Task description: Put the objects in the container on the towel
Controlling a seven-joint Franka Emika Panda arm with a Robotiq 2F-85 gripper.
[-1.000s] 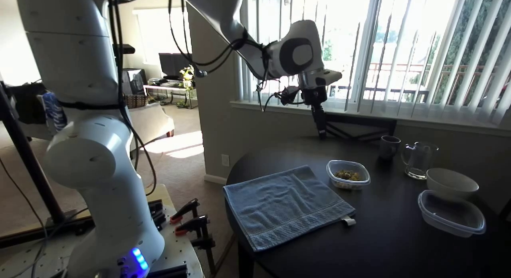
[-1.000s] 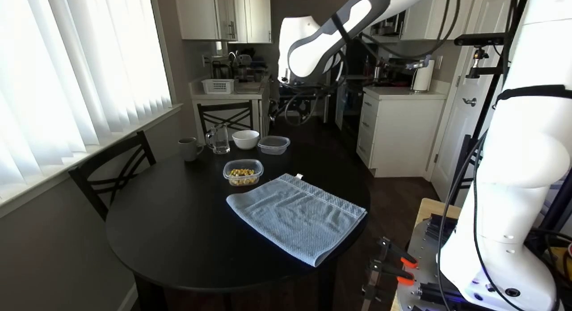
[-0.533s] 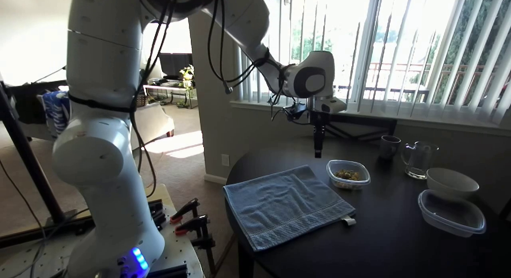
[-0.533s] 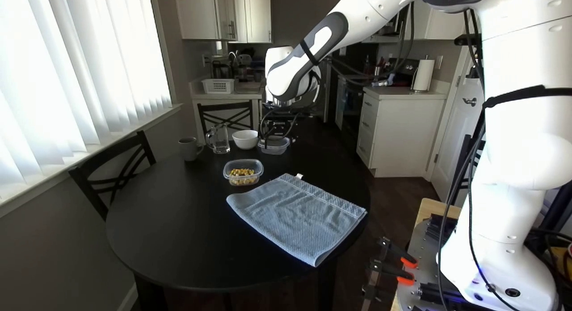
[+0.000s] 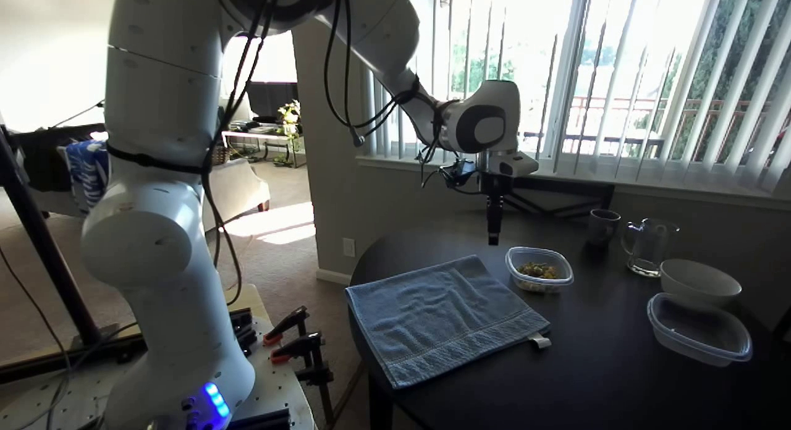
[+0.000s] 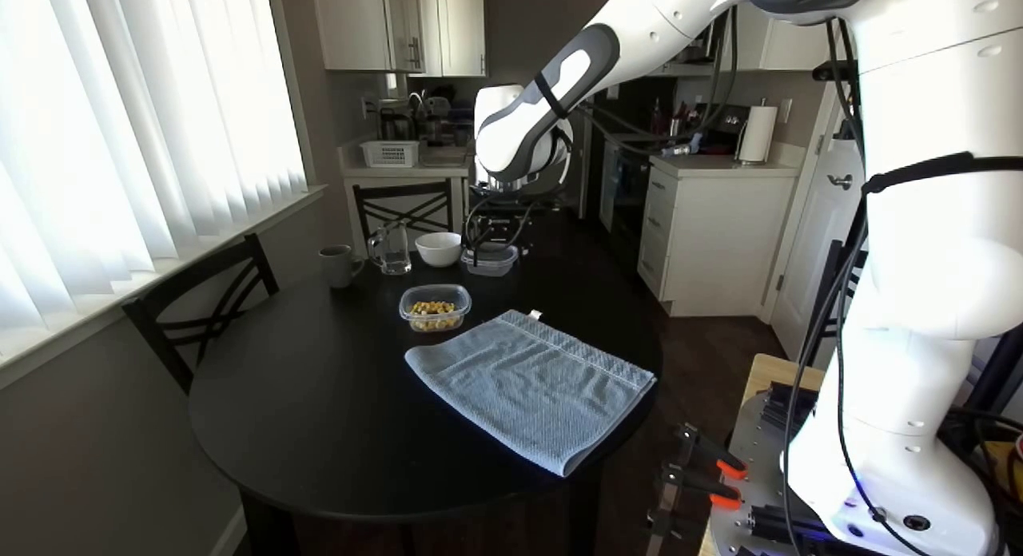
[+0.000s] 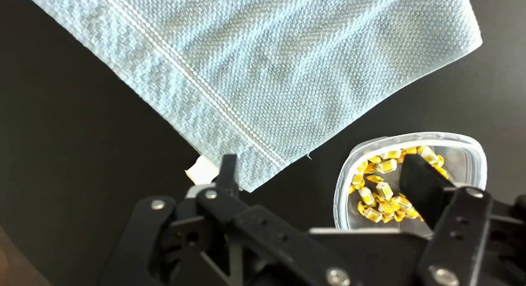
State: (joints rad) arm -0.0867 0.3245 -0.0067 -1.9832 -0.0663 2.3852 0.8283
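The objects [image 7: 387, 206] are several small yellow-and-white wrapped bits. They lie inside the container, a small clear squarish tub with rounded corners; its rim [image 7: 342, 195] shows in the wrist view. The container stands beside the towel in both exterior views [image 5: 539, 289] [image 6: 435, 326]. The towel [image 7: 287, 72], blue-grey and wrinkled, lies flat on the table, also in both exterior views [image 5: 445, 322] [image 6: 531, 388]. My gripper [image 7: 323, 175] is open and empty, pointing down above the table. In the wrist view one finger overlaps the container and the other the towel's corner. It shows in an exterior view [image 5: 493, 238].
An empty clear tub [image 5: 698, 354], a white bowl [image 5: 698, 282], a glass mug [image 5: 649, 248] and a grey mug [image 5: 601, 229] stand beyond the container on the round dark table [image 6: 320, 428]. A chair [image 6: 216, 316] stands by the window.
The arm has swung forward and lowered my gripper toward the table near the container. In the last half second it has hardly moved. The container and towel have stayed in place.
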